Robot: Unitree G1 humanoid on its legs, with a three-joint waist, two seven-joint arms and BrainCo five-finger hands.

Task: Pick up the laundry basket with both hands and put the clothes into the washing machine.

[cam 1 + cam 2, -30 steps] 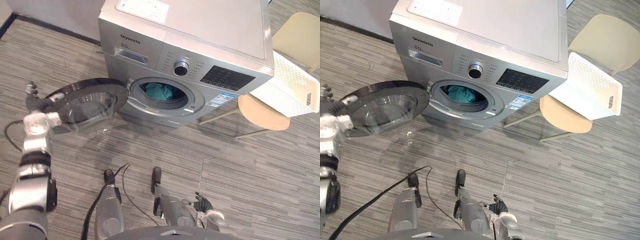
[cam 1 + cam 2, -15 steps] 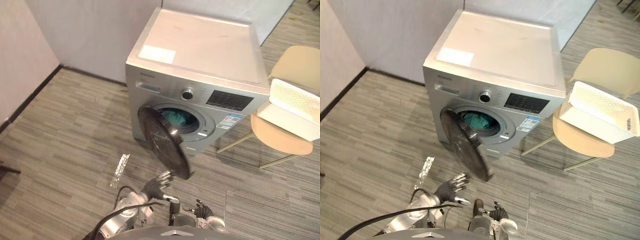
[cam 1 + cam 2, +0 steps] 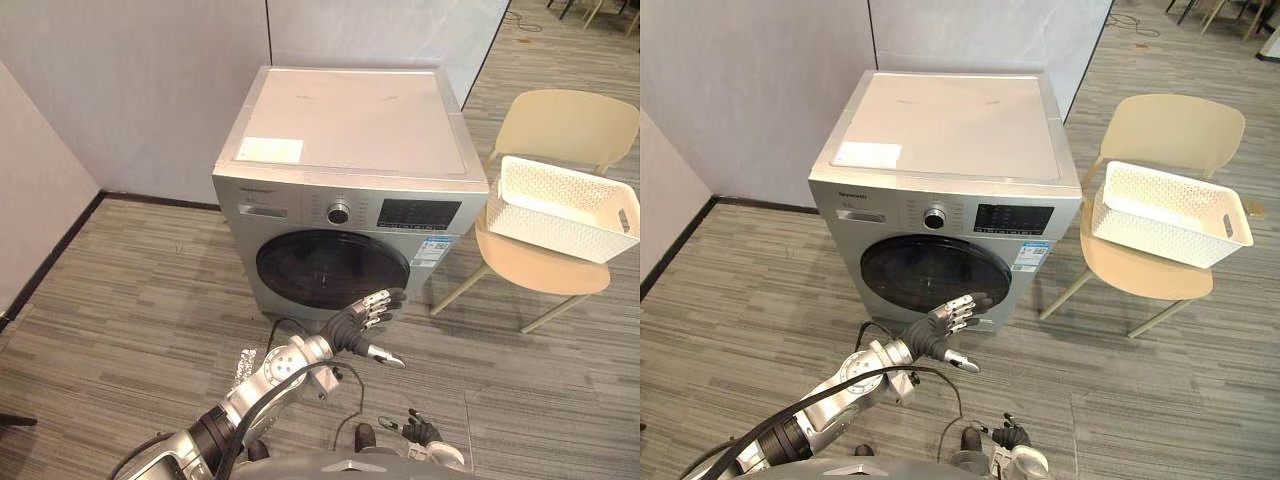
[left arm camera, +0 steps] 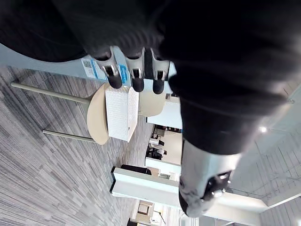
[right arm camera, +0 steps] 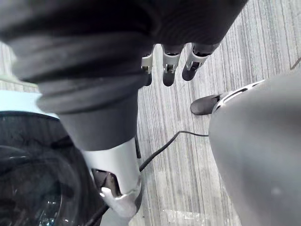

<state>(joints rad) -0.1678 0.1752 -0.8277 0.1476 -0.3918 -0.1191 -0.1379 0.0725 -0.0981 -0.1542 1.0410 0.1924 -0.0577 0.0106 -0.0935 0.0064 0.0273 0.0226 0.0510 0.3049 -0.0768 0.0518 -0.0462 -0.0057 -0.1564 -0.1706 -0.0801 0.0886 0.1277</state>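
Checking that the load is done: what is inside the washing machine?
The washing machine has its round door shut; the glass is dark, so whatever is in the drum is hidden. The open left hand is in front of it.

laundry basket (image 3: 556, 214) on chair (image 3: 532, 271), right of washing machine (image 3: 352, 128)

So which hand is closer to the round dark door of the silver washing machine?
Left. The left hand is spread at the lower edge of the round dark door; the right hand hangs low over the floor, well back.
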